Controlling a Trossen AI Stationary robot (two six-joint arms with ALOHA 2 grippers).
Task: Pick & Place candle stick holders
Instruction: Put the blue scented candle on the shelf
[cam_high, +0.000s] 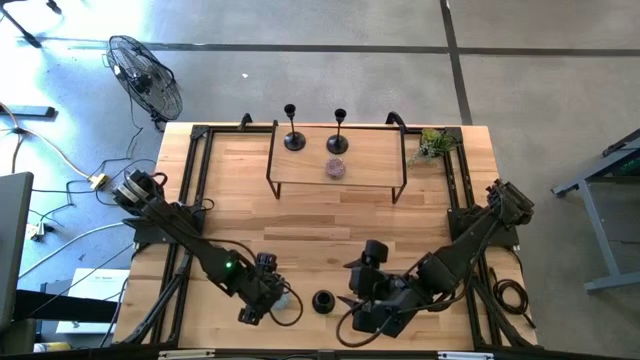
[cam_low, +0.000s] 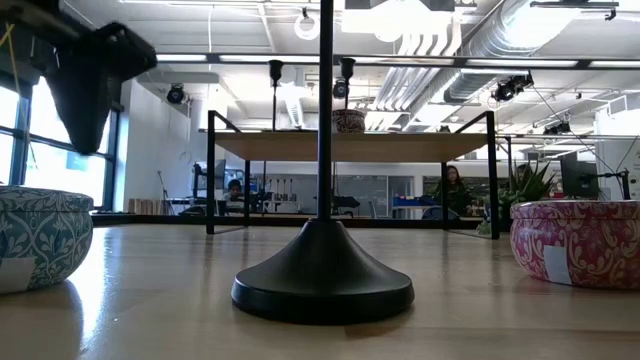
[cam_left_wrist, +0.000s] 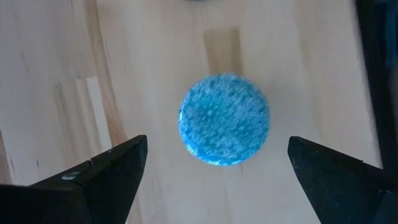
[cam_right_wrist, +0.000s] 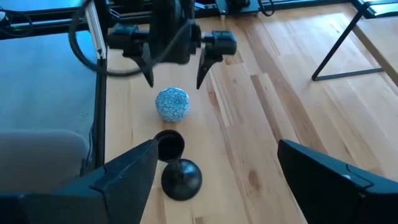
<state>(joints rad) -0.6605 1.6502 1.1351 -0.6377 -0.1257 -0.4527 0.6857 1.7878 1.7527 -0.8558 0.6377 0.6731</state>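
High view: two candle stick holders (cam_high: 292, 128) are seen upright on a raised wooden shelf (cam_high: 370, 160) at the far side of the plank table (cam_high: 330, 225), a small patterned tin (cam_high: 336, 168) near them; a third holder (cam_high: 323, 301) stands at the near edge between the left gripper (cam_high: 272, 290) and the right gripper (cam_high: 372, 300); a floor fan (cam_high: 145, 75) is seen far left.

Low view: the third holder's base (cam_low: 322, 275) is flanked by a teal tin (cam_low: 40, 238) and a pink tin (cam_low: 575, 240), each bearing a blank white label; an open-ceilinged office lies behind.

Left wrist view: released fingers (cam_left_wrist: 93, 180) bracket the teal tin, not touching.

Right wrist view: spread fingers (cam_right_wrist: 118, 180) hover apart from the holder.
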